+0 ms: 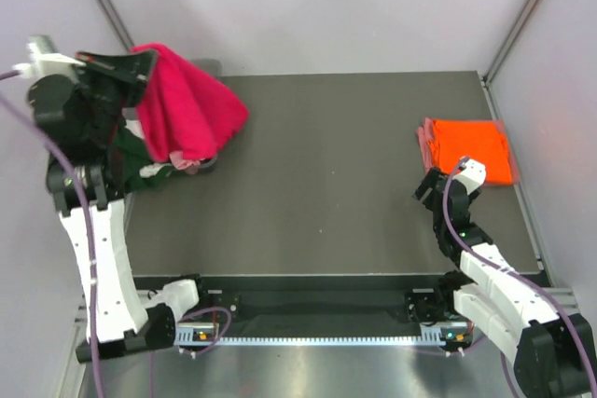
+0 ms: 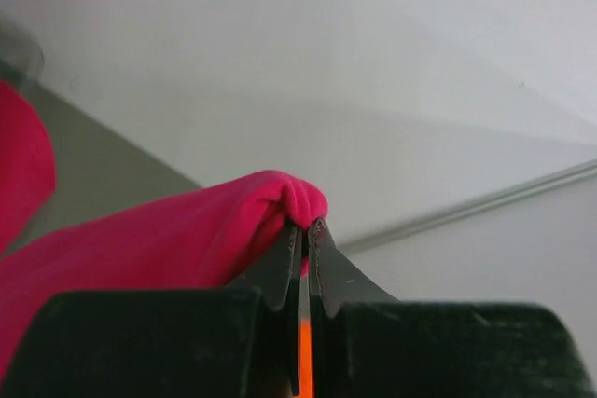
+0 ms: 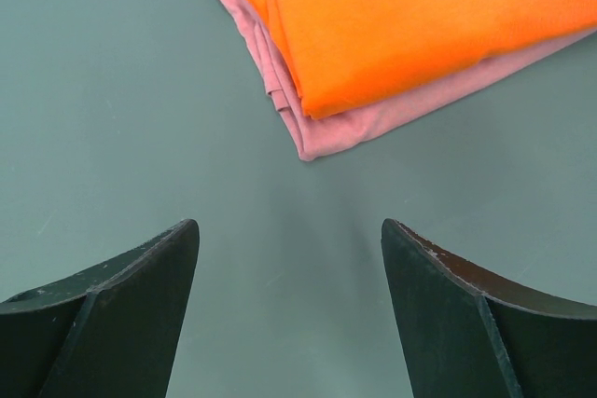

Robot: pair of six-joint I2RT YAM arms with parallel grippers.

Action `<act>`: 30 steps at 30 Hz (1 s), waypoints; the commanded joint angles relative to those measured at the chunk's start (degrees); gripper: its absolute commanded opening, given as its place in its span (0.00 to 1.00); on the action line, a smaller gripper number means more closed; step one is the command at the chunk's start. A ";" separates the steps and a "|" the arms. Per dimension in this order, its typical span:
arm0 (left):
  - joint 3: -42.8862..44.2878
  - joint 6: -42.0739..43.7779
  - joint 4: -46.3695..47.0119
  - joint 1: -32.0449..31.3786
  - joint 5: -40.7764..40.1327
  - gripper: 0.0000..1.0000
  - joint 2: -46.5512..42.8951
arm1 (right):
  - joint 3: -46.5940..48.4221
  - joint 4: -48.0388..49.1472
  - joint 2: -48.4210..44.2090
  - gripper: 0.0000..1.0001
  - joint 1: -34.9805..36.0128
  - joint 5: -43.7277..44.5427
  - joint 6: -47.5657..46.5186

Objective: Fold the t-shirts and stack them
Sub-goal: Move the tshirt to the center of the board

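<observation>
Left gripper [image 2: 306, 230] is clamped tight on a fold of the crimson red cloth t-shirt [image 1: 191, 104], held up over the far left corner of the dark grey table [image 1: 326, 184]. The shirt hangs from the pincer. Right gripper [image 3: 289, 230] is wide apart and holds nothing. It sits just short of the folded orange t-shirt [image 3: 420, 16], which is stacked on the folded salmon pink t-shirt [image 3: 373, 123] by the right edge.
</observation>
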 commanded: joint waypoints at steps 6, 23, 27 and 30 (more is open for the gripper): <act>-3.42 0.14 6.34 -28.92 -9.29 0.00 4.32 | 2.14 1.91 -0.98 0.79 -0.20 -0.50 -0.90; -9.46 10.78 4.03 -47.62 -6.88 0.00 18.85 | 1.53 1.38 -3.53 0.83 -0.20 -0.14 -1.07; -27.27 10.78 7.91 -44.27 -9.63 0.98 17.26 | 0.74 3.05 -5.02 0.95 -0.20 -4.62 -3.70; -36.07 13.14 12.02 -44.09 -12.83 0.99 17.17 | 0.39 3.58 -5.81 1.00 -0.11 -6.29 -4.41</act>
